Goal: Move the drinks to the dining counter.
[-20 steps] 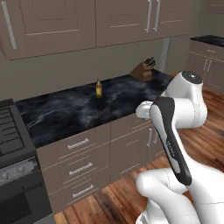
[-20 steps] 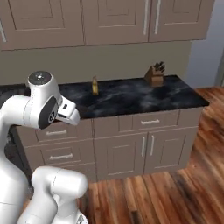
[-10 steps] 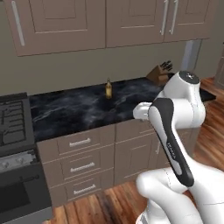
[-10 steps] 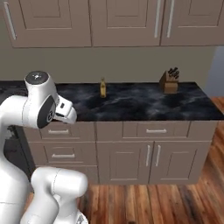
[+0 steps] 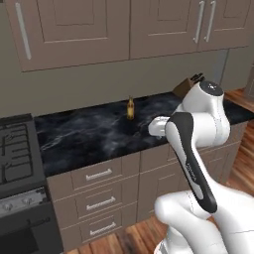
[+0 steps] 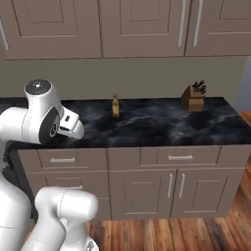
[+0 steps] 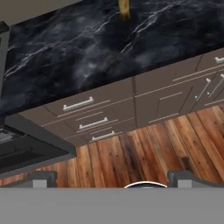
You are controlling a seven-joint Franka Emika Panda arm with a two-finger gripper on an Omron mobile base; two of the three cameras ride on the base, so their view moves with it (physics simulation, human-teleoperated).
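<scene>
A slim amber beer bottle (image 5: 130, 108) (image 6: 115, 106) stands upright near the back of a black white-veined marble worktop (image 5: 89, 134) (image 6: 157, 122) under panelled cabinets. In the hand view the bottle's base (image 7: 124, 8) shows at the top edge. My gripper (image 7: 116, 178) hangs in front of the worktop's edge, well short of the bottle, open, with its fingertips (image 7: 43, 178) wide apart and nothing between them. The squat white bottle and the dining counter are out of view.
A wooden knife block (image 5: 187, 87) (image 6: 195, 96) stands at the worktop's right end. A black stove (image 5: 15, 144) (image 7: 26, 148) adjoins the worktop on the left. Drawers and cabinet doors (image 6: 171, 186) sit below, above a wooden floor (image 7: 144, 153).
The whole picture has slid right and grown slightly, so the base has moved; the stove has come further into the left view. The arm keeps its pose and the bottle stays put.
</scene>
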